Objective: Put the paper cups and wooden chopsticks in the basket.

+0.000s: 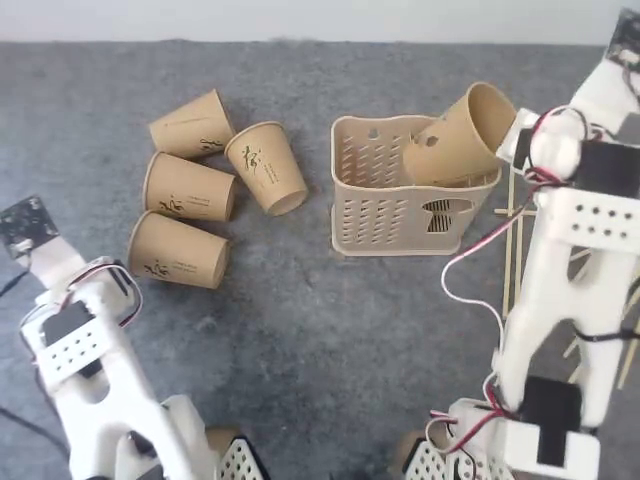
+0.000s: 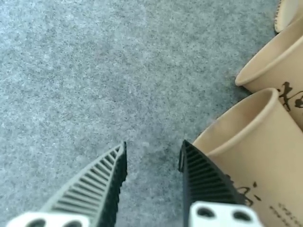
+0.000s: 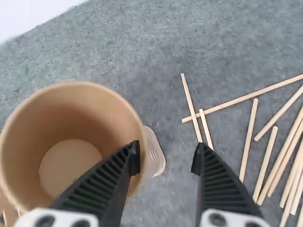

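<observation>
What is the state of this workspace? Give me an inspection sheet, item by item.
Surface: grey mat.
Job's things: four paper cups lie on their sides left of the basket; a fifth cup leans tilted in the basket's right end; wooden chopsticks lie scattered on the mat right of it.
Clutter: nothing seen.
Grippers: left gripper open, beside the nearest cup; right gripper open at the fifth cup's rim.
Cables: red and white wires loop along the right arm.
Surroundings: pale wall behind the mat.
</observation>
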You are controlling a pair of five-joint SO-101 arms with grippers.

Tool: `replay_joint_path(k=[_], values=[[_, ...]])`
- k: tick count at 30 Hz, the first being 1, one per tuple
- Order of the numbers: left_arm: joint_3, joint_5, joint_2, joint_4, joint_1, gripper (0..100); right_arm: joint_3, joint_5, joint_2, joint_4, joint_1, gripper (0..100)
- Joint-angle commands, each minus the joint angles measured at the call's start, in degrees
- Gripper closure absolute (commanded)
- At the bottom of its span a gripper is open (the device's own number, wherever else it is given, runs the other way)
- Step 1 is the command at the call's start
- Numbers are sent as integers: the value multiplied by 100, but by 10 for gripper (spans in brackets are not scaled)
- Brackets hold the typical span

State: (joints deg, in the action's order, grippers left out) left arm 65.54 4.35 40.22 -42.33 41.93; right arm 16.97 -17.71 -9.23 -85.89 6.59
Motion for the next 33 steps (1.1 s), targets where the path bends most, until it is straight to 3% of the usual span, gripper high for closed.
replay_joint_path(k=[1,6,11,24,33], values=[[-75,-18,149,167,-62,823,264,-79,31,286,-40,811],[-75,-18,149,167,-62,823,264,-79,259,400,-13,820],[-75,-18,149,167,-62,823,264,-35,462,400,4,998],[-75,-18,149,167,-62,823,290,44,-330,435,13,991],[-66,-18,149,167,-62,823,290,1433,-1358,831,4,991]])
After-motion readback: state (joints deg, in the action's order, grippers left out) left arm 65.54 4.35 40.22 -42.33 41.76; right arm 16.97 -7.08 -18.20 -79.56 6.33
